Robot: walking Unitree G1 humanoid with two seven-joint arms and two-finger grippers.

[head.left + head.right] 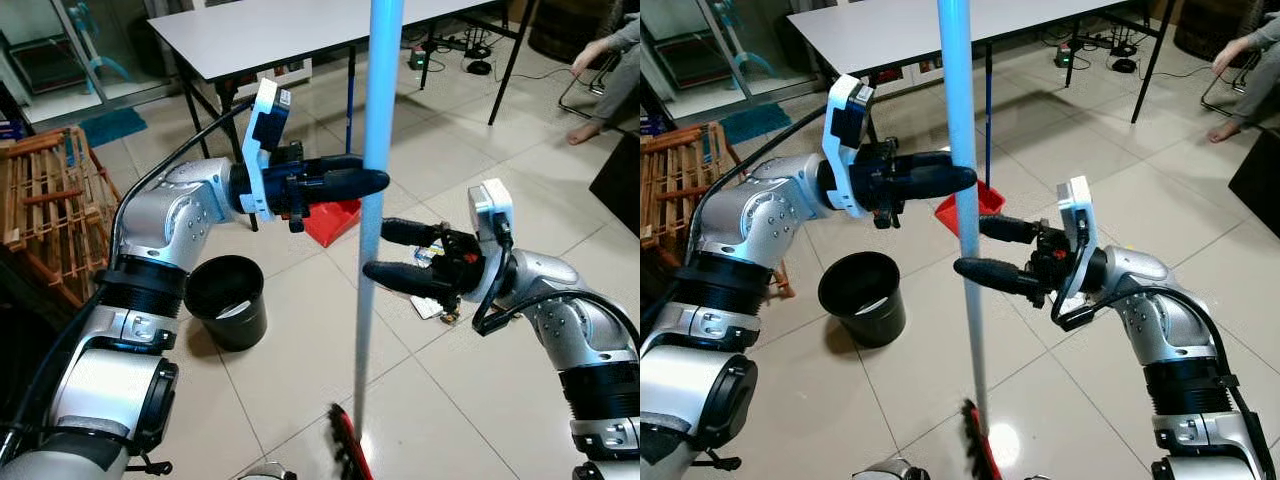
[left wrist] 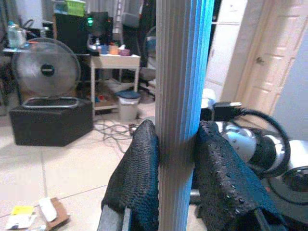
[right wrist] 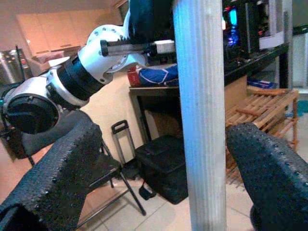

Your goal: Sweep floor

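A broom with a light blue handle stands upright before me, its red head on the tiled floor near my feet. My left gripper is shut on the handle at chest height; the left wrist view shows both fingers pressed against the ribbed handle. Just below it, my right gripper is open, one finger on each side of the handle without touching it. In the right wrist view the handle stands in the wide gap between the fingers. Scraps of litter lie on the tiles behind the right gripper.
A black bucket stands on the floor to my left, with a red dustpan beyond it. A wooden rack is at far left and a white table at the back. A person's foot rests at far right.
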